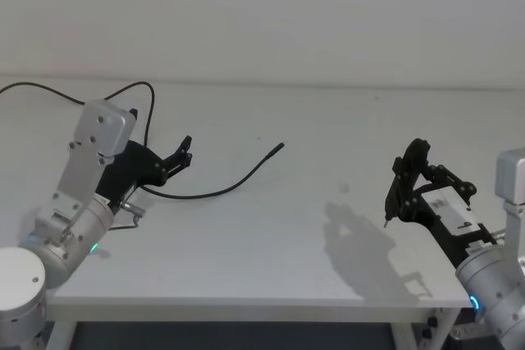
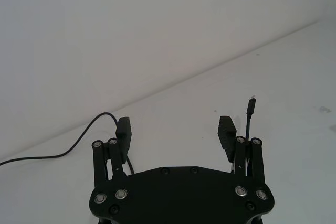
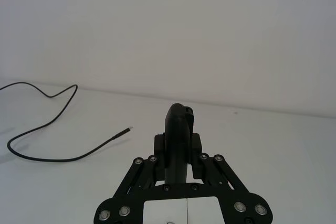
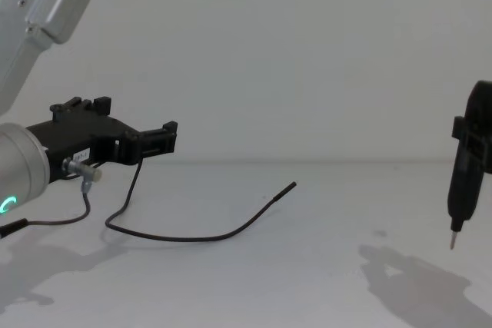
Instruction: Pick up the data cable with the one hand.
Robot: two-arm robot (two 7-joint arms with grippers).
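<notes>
Left gripper (image 1: 184, 153) hung just above the white table (image 1: 295, 276) near its left side, its two fingers (image 2: 124, 129) spread wide with nothing between them. Under it the black cable (image 1: 238, 180) lay on the table, coming in from the far left, bending beneath that gripper and sweeping out to a straight stiff tip near the table's middle. Well apart at the right, the right gripper (image 1: 406, 182) was clamped on a black pen-shaped tool (image 4: 464, 167), metal tip down.
</notes>
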